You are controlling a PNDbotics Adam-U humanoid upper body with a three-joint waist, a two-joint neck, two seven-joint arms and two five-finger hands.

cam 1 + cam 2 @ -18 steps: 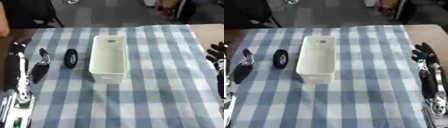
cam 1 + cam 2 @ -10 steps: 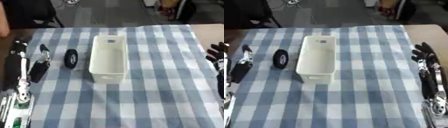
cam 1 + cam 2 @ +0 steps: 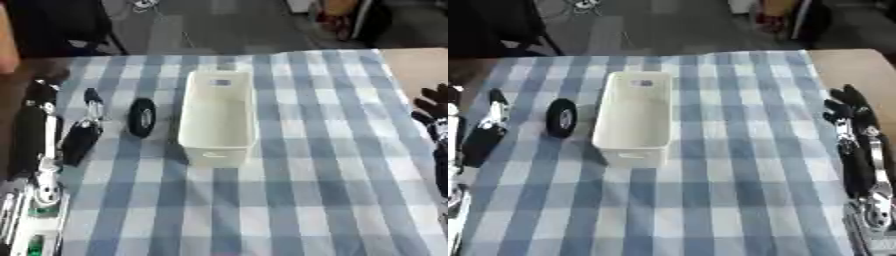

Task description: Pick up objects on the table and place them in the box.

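Fingers of our right hand (image 3: 849,107) stretch loosely upward far to the right of the white box (image 3: 218,116); our left hand (image 3: 39,91) we cannot tell, near the black ring (image 3: 141,117).

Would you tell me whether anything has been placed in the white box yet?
No, the white box shows only its bare inside, and the black ring lies on the cloth to its left.

White box (image 3: 219,117) mid-worktop (image 3: 332,165), empty. Black ring (image 3: 141,117) upright just beside its left wall. Left robot hand (image 3: 81,136) near left edge. Right robot hand (image 3: 432,102) at right edge.
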